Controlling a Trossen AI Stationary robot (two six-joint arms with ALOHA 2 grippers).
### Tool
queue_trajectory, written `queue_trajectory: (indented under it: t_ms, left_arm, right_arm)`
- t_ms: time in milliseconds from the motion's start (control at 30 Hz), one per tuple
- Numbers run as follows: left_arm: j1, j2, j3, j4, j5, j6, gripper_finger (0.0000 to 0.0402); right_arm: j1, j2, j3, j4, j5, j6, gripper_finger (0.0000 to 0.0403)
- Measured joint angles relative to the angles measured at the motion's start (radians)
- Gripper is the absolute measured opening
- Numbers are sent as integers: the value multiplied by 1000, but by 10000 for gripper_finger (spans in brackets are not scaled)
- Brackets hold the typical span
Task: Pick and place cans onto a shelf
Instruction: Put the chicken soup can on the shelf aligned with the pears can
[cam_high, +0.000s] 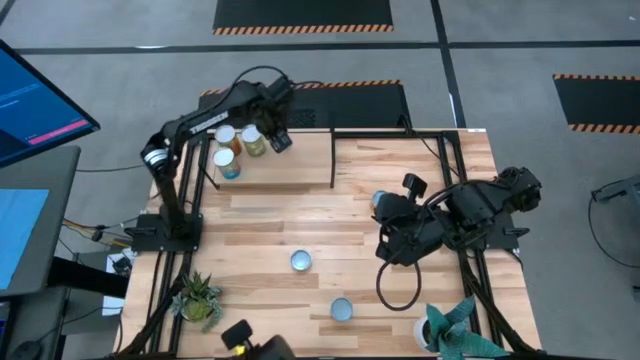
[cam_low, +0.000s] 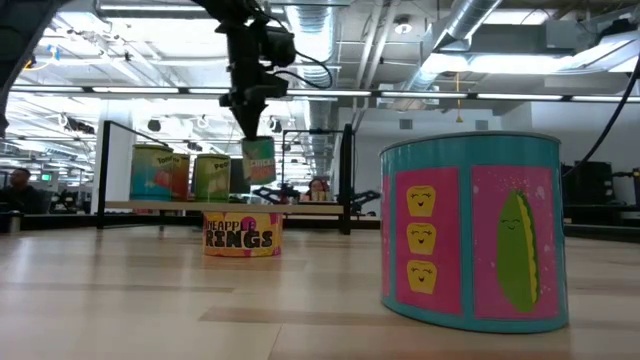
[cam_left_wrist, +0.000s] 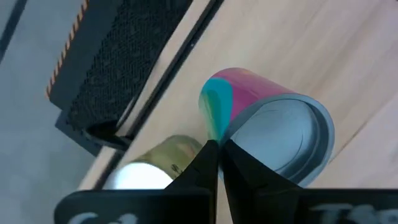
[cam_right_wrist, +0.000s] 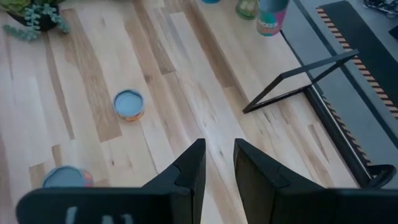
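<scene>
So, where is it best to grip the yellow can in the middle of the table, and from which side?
Grip the yellow can across its round side wall, coming straight down from above. It stands upright, lid up, short, with bare table around. The open right gripper is free; the left gripper holds another can.

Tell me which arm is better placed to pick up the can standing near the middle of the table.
Right. The right gripper is open, empty and much nearer to that can. The left gripper is far off over the shelf, shut on another can.
</scene>
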Motion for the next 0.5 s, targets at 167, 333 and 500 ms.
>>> queue_trajectory:
  t_ms: [167,333,500]
  left_arm:
    - [7,124,199,-138,-26,86,0]
    - [17,262,351,-274,-29,163,0]
    - [17,311,415,-287,-35,197,0]
  right_arm:
    - [8,0,0,0,-3,0,106]
    - [24,0,0,0,-3,1,106]
    - [37,0,0,0,-3,1,106]
